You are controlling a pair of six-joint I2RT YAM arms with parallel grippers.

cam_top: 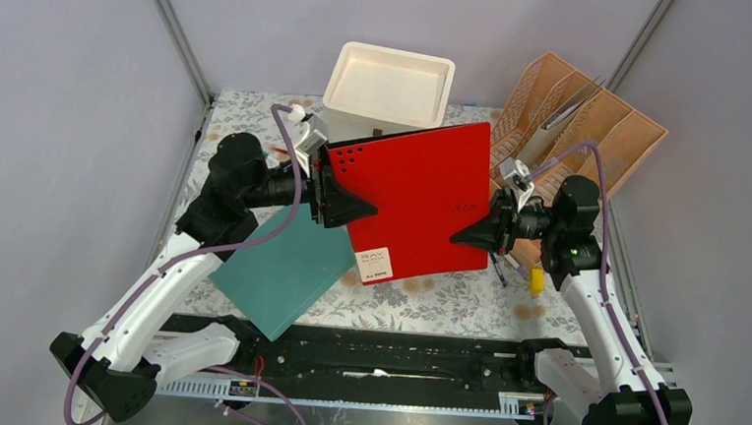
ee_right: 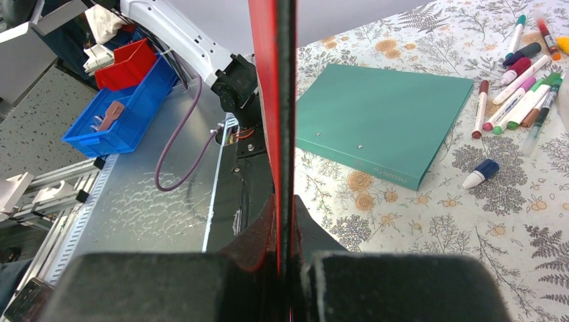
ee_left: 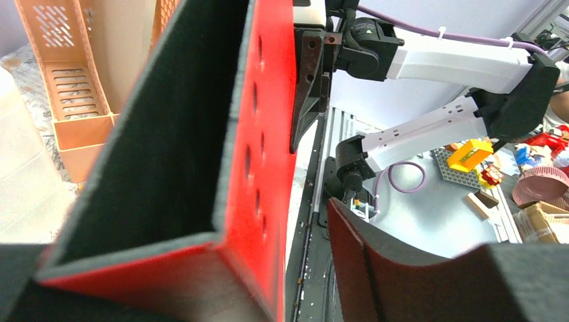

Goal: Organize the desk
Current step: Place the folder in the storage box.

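A red binder (cam_top: pixel 417 200) hangs tilted above the desk (cam_top: pixel 446 301), held between my two arms. My right gripper (cam_top: pixel 469 236) is shut on the binder's thin right edge, and the right wrist view shows both fingers pressed flat against that edge (ee_right: pixel 285 134). My left gripper (cam_top: pixel 338 202) straddles the wide spine end by the punched holes (ee_left: pixel 258 144). Its right finger (ee_left: pixel 402 275) stands a little off the red cover, with a strip of rail showing between them. The other left finger is mostly hidden behind the binder.
A teal binder (cam_top: pixel 285 266) lies flat at the desk's near left, partly over the front rail. A white tray (cam_top: pixel 390 80) and a brown file organizer (cam_top: pixel 594 122) stand at the back. Several markers (ee_right: pixel 516 87) lie scattered on the cloth.
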